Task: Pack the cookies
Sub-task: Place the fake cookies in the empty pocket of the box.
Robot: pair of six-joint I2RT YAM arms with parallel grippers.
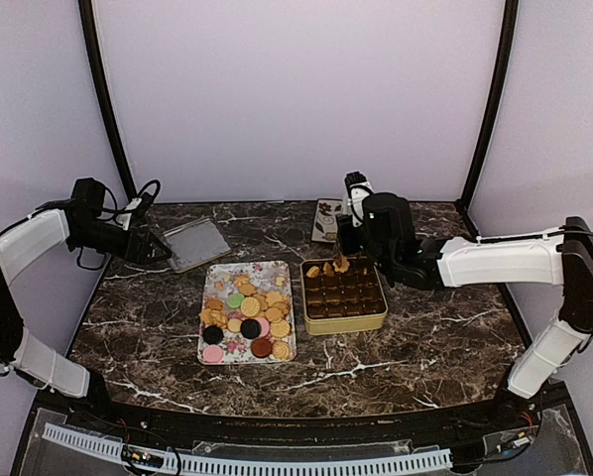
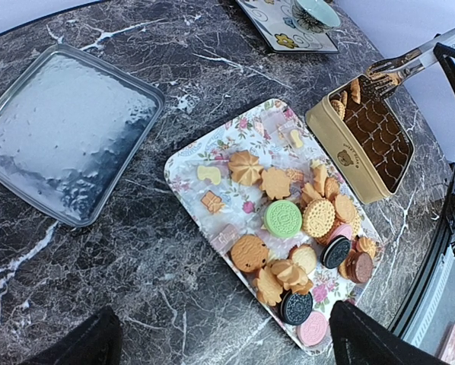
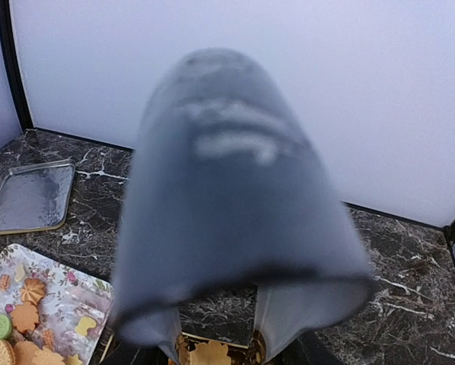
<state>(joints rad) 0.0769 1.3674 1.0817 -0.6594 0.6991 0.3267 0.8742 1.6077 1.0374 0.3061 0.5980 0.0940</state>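
a dark brown marble worktop (image 1: 425,337) with white veins stands inside pale lilac walls (image 1: 296,99), with black poles (image 1: 103,99) rising at the back corners. on it, largest first: a rectangular flowery tray (image 1: 220,272) in the middle, a square silver metal lid (image 1: 197,243) at the back left, a gold rectangular tin (image 1: 346,322) with dark compartments just right of the tray, and a small patterned dish (image 1: 326,220) at the back.

a blurred grey shape close to the lens fills most of the right wrist view, and its two legs run down out of frame. the left wrist view shows the whole tin.

the small round and shaped cookies (image 1: 247,312), tan, pink, green and dark, lie spread over most of the tray. a few sit in the tin's back left compartments. the right gripper (image 1: 354,248) is closed on long silver metal tongs (image 2: 410,61) over that back corner. one tan cookie (image 3: 210,353) shows between the legs, half cut off. the left gripper (image 2: 226,315) stands wide and holds nothing. it is beside the lid, well apart from the cookies.
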